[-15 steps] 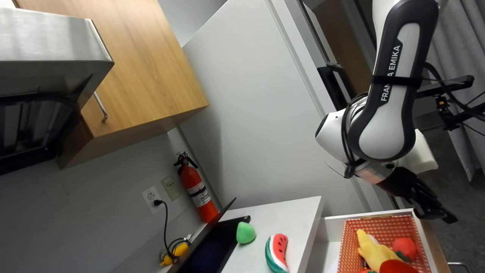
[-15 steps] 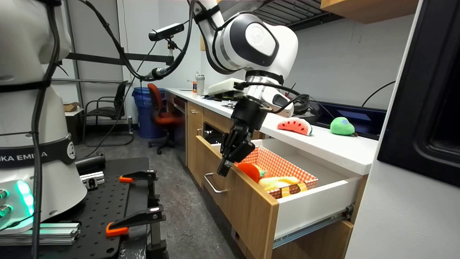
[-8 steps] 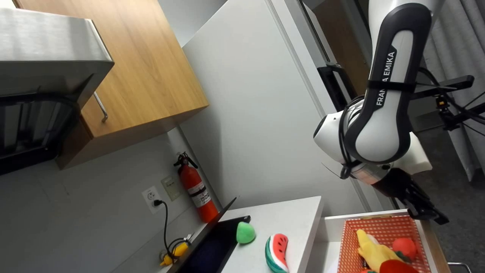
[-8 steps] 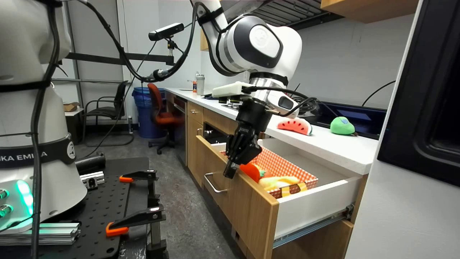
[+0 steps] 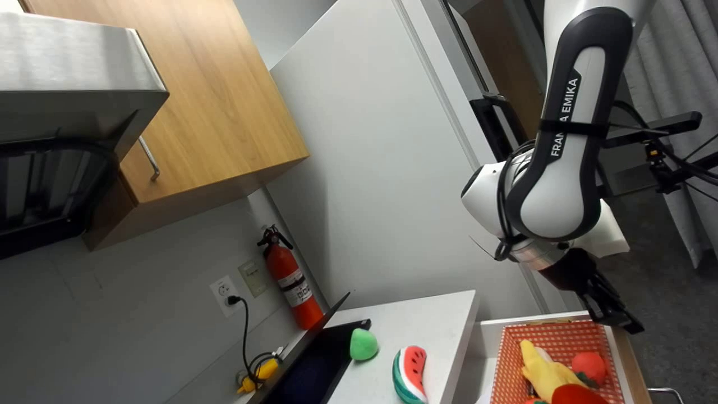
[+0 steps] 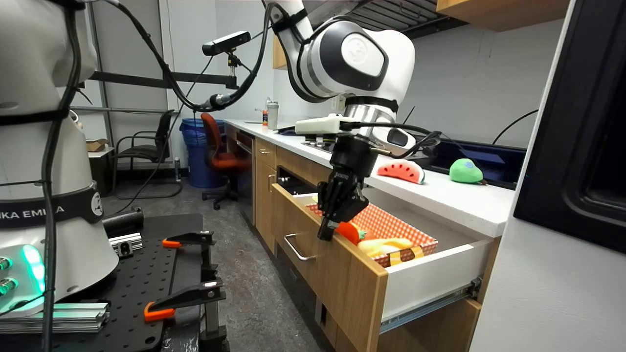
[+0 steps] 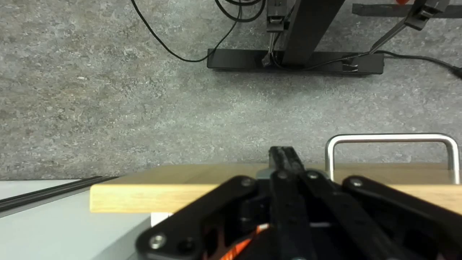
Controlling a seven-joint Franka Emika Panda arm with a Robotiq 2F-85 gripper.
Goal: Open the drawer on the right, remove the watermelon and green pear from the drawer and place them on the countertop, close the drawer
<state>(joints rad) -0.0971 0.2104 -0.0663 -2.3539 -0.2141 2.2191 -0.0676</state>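
Your gripper has its fingers pressed together, gripping nothing, at the front top edge of the open drawer; contact is unconfirmed. Inside sits a red-checked basket. Beyond, the watermelon slice and green pear lie apart on the white countertop.

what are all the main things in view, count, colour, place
boxy wooden drawer: 1, tan and white, pulled open, foreground
smooth flat countertop: 1, white, above drawer
half-round plush watermelon slice: 1, red and green, on countertop
rounded plush green pear: 1, green, on countertop
rectangular checked basket: 1, red and white, in drawer
round plush fruits: at least 2, red, in basket
elongated soft fruit: at least 1, yellow, in basket
cylindrical fire extinguisher: 1, red, background
jointed robot arm: 1, white and black, above drawer
two-fingered gripper: 1, black, shut, at drawer's front edge
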